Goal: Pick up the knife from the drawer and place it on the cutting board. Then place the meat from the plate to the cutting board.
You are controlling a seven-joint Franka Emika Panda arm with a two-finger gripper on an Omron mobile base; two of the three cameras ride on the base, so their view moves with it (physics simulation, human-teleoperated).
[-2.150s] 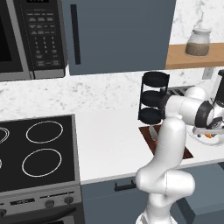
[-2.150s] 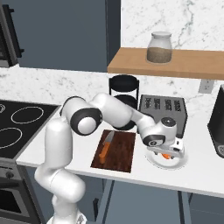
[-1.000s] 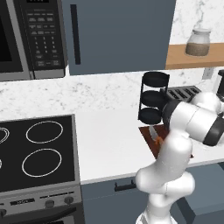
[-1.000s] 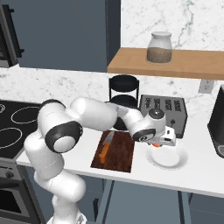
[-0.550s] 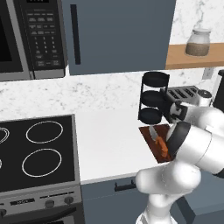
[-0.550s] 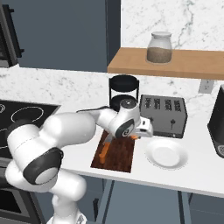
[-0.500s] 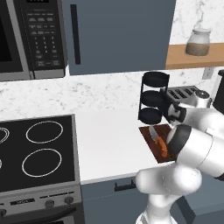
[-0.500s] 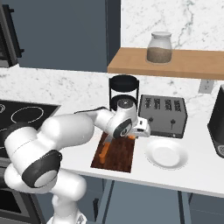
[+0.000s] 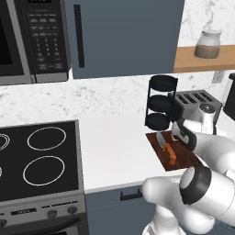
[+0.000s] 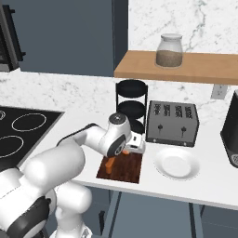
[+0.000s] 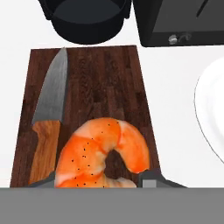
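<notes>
Cutting board (image 11: 107, 92): dark reddish-brown, flat on the white counter (image 9: 114, 147) in front of a black tiered rack (image 10: 131, 104), beside a toaster (image 10: 172, 122); carries the knife (image 11: 49, 118), which lies along one edge with its blade toward the rack. Meat (image 11: 103, 151): curled orange-red piece pinched between the fingers of the hand (image 11: 103, 181), above the board's near end beside the knife handle. Plate (image 10: 176, 163): white, on the counter just beside the board.

Meat (image 11: 101, 154) above board (image 11: 105, 83), beside knife (image 11: 49, 113)
</notes>
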